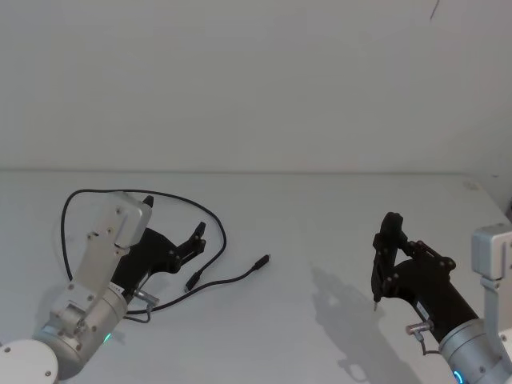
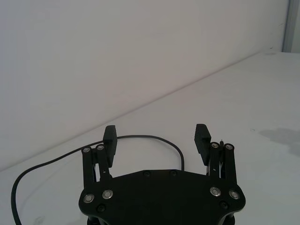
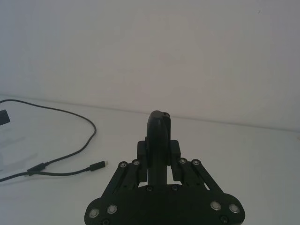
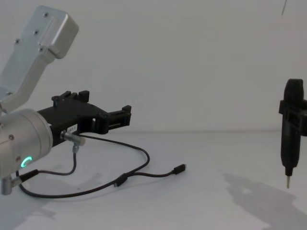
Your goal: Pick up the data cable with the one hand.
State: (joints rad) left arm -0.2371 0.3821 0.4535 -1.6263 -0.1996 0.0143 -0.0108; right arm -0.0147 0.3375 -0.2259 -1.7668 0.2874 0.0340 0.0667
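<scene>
Lower left of the head view: black two-fingered left hand [image 1: 194, 238] of hard, angular linkage plates, on a thick silver cylindrical wrist [image 4: 24, 143] with a glowing green ring, a flat grey metal bracket [image 4: 42, 28] rising above it. Fingers spread wide, ribbed rectangular pads [image 2: 202, 136] facing each other across an open gap, gripping nothing. Raised clear of the desk at the left of the chest view, pointing toward the frame's middle.

Thin, pliant black data cable [image 1: 261, 262] lying slack on the smooth, matte white desk [image 1: 320, 216], from lower left to just left of centre in the head view. Swept in a wide rounded loop around the left hand and its arm, then curving back beneath the fingertips. Small black plug end left of the frame's centre. Thicker oblong black piece a little nearer the hand, plug or inline block impossible to tell. Below and beyond the open fingers, touching neither pad.

Lower right of the head view: black right hand [image 1: 390, 226], held above the desk, well apart from the cable. Fingers drawn together on one rounded dark column, a pen-like tool clamped between them. Thin pin-like tip [image 4: 288, 183] hanging beneath at the right edge of the chest view, over a soft grey shadow.

Plain white wall [image 1: 256, 80] behind.
</scene>
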